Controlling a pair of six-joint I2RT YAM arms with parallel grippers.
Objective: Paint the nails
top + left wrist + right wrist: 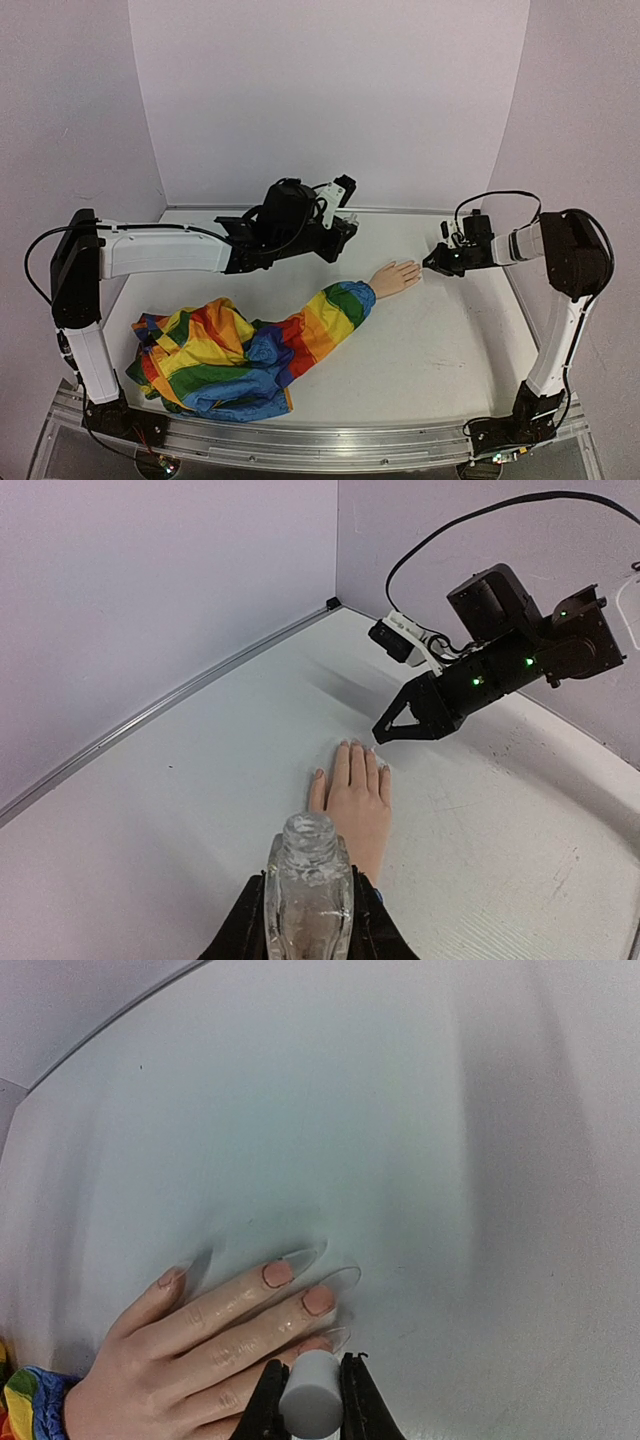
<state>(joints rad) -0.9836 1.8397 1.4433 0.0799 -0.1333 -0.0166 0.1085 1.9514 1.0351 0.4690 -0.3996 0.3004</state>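
While the small pale peach mannequin hand (397, 276) lay palm down just right of centre in the overhead frame, its tiny nails (277, 1273) sat at lower centre of the right wrist view, two of them peach-pink. From the wrist, the rainbow-striped fabric sleeve (240, 350) stretched toward the lower left across the white table (440, 350). Just over the fingertips, the right gripper (308, 1405) pinched a pale grey cylinder (309, 1400). At upper centre overhead, the left gripper (308, 935) clamped a clear glass-like bottle (308, 880).

A robot lab booth; plain lilac walls (330, 90) enclose a white table (440, 350).
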